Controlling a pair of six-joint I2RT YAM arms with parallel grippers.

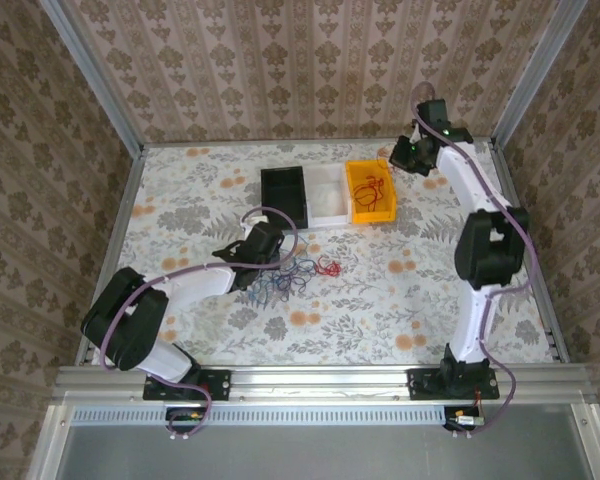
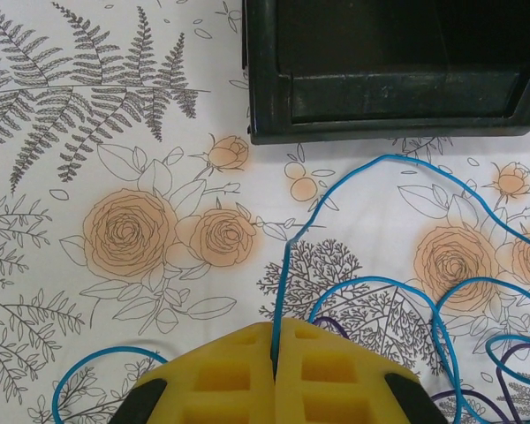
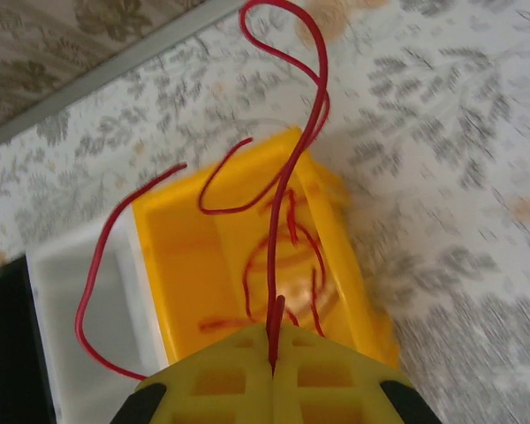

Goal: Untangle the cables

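Three bins (image 1: 284,172) (image 1: 326,218) (image 1: 372,217), seemingly several cables (image 1: 285,275)

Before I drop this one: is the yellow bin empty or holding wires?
Not empty. Red wires lie inside the yellow bin; the right pincer is shut on another red wire.

Overhead view looks down; close wrist views share its black bin (image 1: 283,195), seemingly yellow bin (image 1: 352,200).
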